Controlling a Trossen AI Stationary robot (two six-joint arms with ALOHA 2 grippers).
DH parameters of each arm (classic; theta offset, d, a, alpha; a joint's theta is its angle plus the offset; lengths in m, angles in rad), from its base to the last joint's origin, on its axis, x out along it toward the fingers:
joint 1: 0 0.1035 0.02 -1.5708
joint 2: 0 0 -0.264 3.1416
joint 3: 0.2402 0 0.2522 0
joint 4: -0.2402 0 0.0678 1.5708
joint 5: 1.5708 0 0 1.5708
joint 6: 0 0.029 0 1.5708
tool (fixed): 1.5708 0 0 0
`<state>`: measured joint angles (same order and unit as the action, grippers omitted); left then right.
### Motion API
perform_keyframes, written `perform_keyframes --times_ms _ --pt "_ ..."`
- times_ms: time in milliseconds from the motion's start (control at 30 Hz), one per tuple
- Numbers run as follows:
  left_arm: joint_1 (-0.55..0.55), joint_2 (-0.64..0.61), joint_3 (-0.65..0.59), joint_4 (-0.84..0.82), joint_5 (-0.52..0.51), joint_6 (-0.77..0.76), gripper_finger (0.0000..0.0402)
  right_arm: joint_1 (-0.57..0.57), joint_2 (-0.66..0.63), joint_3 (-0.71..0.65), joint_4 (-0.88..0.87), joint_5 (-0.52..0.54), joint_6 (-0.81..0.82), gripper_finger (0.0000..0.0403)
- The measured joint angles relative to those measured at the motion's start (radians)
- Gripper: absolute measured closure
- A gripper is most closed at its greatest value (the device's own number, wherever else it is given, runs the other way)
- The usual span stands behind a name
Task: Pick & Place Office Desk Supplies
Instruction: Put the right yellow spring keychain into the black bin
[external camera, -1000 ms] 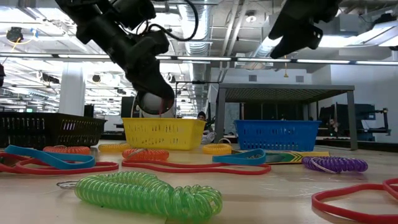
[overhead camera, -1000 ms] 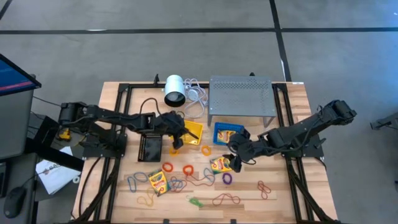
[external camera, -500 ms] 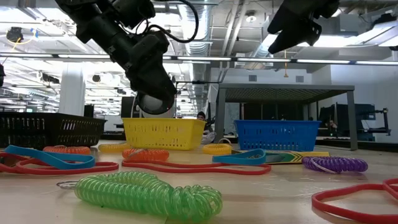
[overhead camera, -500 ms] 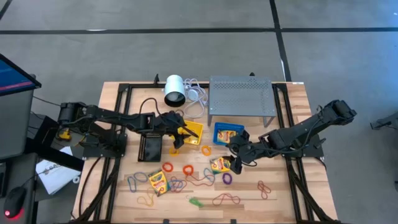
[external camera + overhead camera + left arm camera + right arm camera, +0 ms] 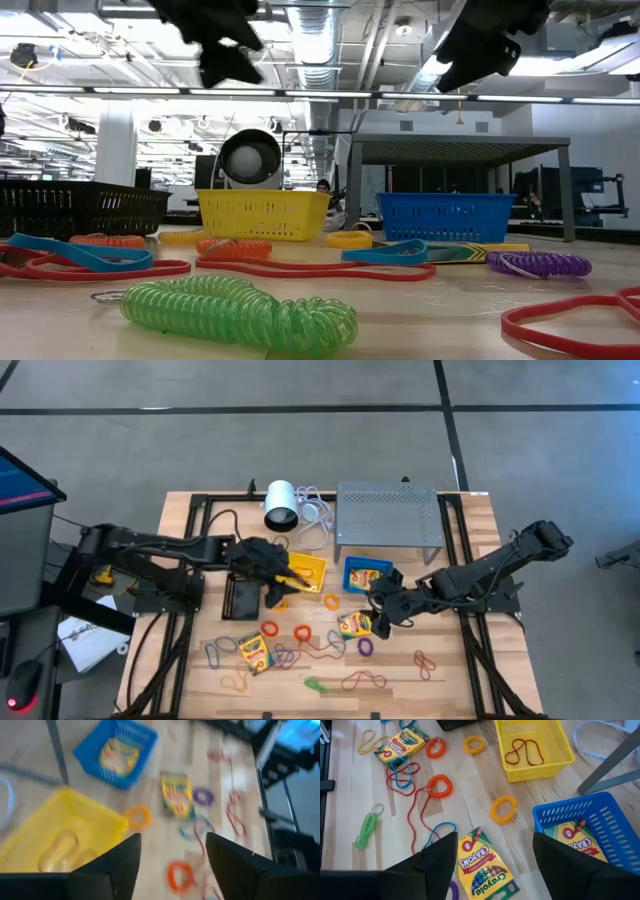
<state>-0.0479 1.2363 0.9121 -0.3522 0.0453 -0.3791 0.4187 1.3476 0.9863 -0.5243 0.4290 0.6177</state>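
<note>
My left gripper [image 5: 277,590] hangs open and empty high over the table, just left of the yellow basket [image 5: 306,570], in which a red rubber band [image 5: 524,751] lies. My right gripper [image 5: 495,865] hangs open above a crayon box [image 5: 482,867] that lies flat on the table, without touching it. Another crayon box [image 5: 576,838] lies in the blue basket [image 5: 365,575], and one more crayon box [image 5: 254,652] lies near the front left. Coloured coil rings and rubber bands are scattered over the table's front half [image 5: 330,655].
A white cylinder [image 5: 280,506] with its cable and a grey perforated rack [image 5: 388,520] stand at the far edge. A black basket [image 5: 243,598] sits left of the yellow one. A green coil [image 5: 240,312] and red bands [image 5: 575,325] lie near the front edge.
My left gripper has risen from just over the yellow basket and drawn back toward the table's left edge, tipping up. A thin red strand that hung under its fingers a second ago is no longer on them.
</note>
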Motion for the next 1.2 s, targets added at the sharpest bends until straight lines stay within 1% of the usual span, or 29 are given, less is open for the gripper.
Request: perform_keyframes --times_ms 100,200,300,433,700,800,1000,1200 --pt "-0.051 0.011 0.010 -0.092 -0.071 -0.047 0.0207 0.000 0.000 0.000 -0.005 0.000 0.000 0.0149" --pt "-0.086 0.051 0.010 -0.164 -0.117 -0.054 0.0220 0.000 0.000 0.000 -0.017 -0.001 0.001 0.0149" --pt "-0.107 0.099 0.009 -0.195 -0.128 -0.070 0.0224 0.001 0.000 0.000 -0.020 -0.003 0.003 0.0149" --pt "-0.123 0.152 0.009 -0.188 -0.118 -0.065 0.0213 0.001 0.000 0.000 -0.019 -0.009 0.003 0.0149" --pt "-0.142 0.228 0.009 -0.199 -0.117 -0.018 0.0168 0.035 0.000 0.000 -0.036 -0.011 0.003 0.0149" --pt "-0.142 0.266 0.009 -0.211 -0.117 -0.013 0.0157 0.047 0.000 0.000 -0.041 -0.009 0.003 0.0149" --pt "-0.142 0.323 0.009 -0.234 -0.118 -0.011 0.0153 0.053 0.000 0.000 -0.057 0.012 0.003 0.0149" --pt "-0.143 0.334 0.009 -0.230 -0.119 -0.001 0.0157 0.052 0.000 0.000 -0.077 0.015 0.003 0.0149"
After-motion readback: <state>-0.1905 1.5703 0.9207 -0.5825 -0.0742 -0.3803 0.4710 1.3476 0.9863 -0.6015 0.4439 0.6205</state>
